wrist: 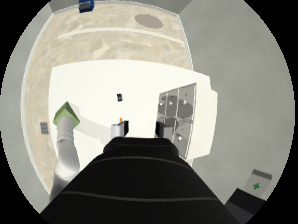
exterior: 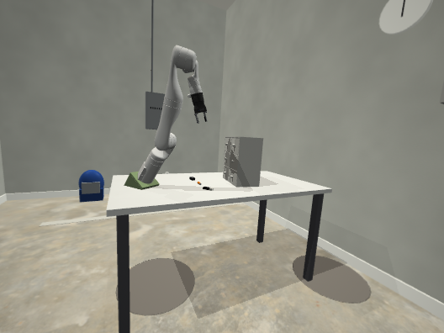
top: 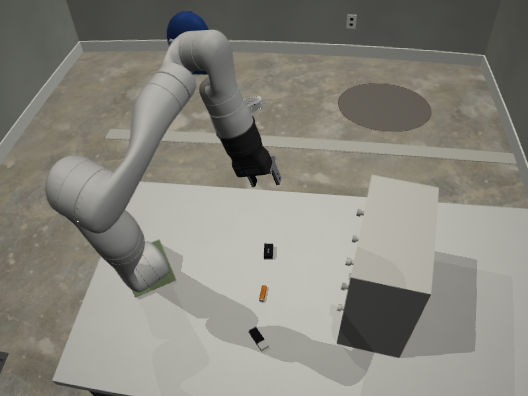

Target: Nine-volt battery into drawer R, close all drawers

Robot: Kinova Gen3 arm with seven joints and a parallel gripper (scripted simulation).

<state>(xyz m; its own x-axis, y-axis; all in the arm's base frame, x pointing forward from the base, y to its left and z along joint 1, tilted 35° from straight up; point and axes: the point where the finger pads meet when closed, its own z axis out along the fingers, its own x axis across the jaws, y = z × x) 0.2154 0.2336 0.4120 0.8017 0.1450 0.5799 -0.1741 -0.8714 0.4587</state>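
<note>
The small grey chest [top: 395, 260] stands on the right of the white table, with its front and a row of small knobs [top: 349, 261] facing the arm; all drawers look pushed in, and the letters are too small to read. Three small items lie in front of it: a black block [top: 269, 251], an orange cylinder [top: 263, 293], and a black-and-white piece [top: 258, 338]. I cannot tell which black one is the nine-volt battery. My gripper [top: 265, 180] hangs open and empty high above the table's far edge, well away from them. It also shows in the exterior view [exterior: 202, 118].
The arm's green base [top: 155, 270] sits at the table's left side. The chest also shows in the side view [exterior: 243, 161] and in the wrist view [wrist: 176, 112]. A blue box [exterior: 91, 186] stands on the floor behind the table.
</note>
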